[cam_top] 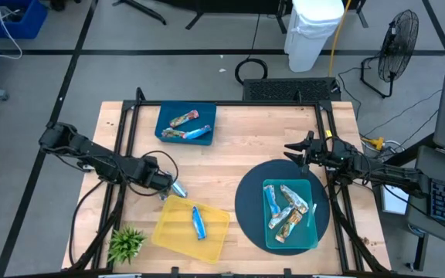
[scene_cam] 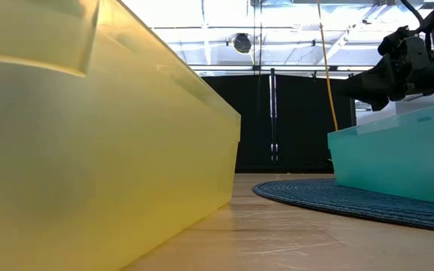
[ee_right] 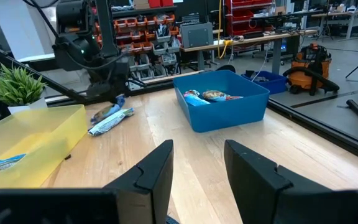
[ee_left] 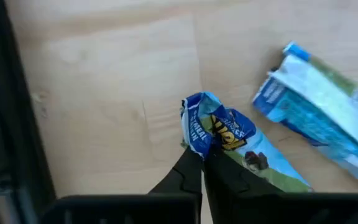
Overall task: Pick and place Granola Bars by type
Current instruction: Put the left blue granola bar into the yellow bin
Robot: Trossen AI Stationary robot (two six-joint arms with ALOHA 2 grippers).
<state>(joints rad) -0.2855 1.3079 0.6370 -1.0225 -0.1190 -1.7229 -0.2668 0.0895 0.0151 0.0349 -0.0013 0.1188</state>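
Observation:
My left gripper (cam_top: 168, 185) is over the wood between the blue tray (cam_top: 161, 131) and the yellow tray (cam_top: 168, 232), shut on a blue-green granola bar (ee_left: 253, 155). A second blue-silver bar (ee_left: 319, 106) lies flat on the wood beside it. One blue bar (cam_top: 198, 222) lies in the yellow tray. The blue tray holds multicoloured and blue bars (cam_top: 185, 123). The teal tray (cam_top: 313, 232) holds several bars (cam_top: 286, 210). My right gripper (cam_top: 296, 150) hovers open over the table's right half, near the round mat (cam_top: 246, 201), touching nothing. My left gripper pinches the blue-green bar by one crumpled end of its wrapper (ee_left: 199, 124) between its two fingers (ee_left: 188, 171). The fingers come slanting down from the table's left. The rest of the bar trails away from the fingertips; I cannot tell whether it is lifted off the wood.
A small green plant (cam_top: 126, 243) stands at the near left corner beside the yellow tray. The teal tray sits on the dark round mat. Black frame rails (cam_top: 130, 131) run along both table sides. Bare wood lies in the middle between the trays.

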